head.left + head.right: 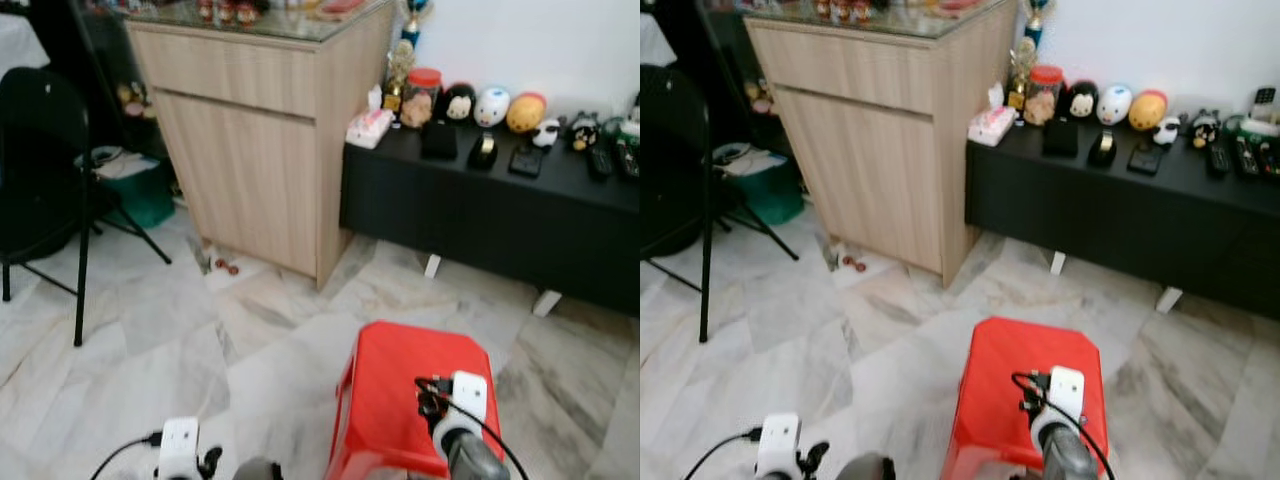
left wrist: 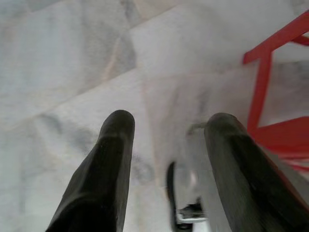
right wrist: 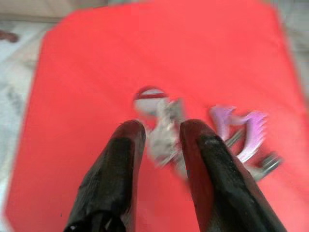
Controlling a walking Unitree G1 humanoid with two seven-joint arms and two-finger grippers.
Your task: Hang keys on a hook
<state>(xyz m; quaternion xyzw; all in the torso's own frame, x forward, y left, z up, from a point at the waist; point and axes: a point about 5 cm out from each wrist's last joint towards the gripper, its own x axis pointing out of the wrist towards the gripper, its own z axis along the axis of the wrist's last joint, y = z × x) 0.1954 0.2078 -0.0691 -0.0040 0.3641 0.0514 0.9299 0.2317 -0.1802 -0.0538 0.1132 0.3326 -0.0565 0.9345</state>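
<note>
A red plastic stool (image 1: 390,400) stands on the marble floor right before me. In the right wrist view my right gripper (image 3: 161,128) hangs over the stool's top (image 3: 96,58), its two fingers apart above a blurred silver bunch of keys (image 3: 164,140). A pink charm (image 3: 241,128) on the bunch lies on the stool beside the fingers. My right wrist (image 1: 458,400) sits above the stool's near edge. In its wrist view my left gripper (image 2: 166,123) is open over bare floor, with the stool's red leg (image 2: 263,87) beside it.
A tall wooden cabinet (image 1: 260,130) stands ahead. To its right a low black bench (image 1: 500,215) along the white wall carries several figurines. A black folding chair (image 1: 45,150) and a green bin (image 1: 140,190) are at the left. Small red bits (image 1: 226,266) lie by the cabinet.
</note>
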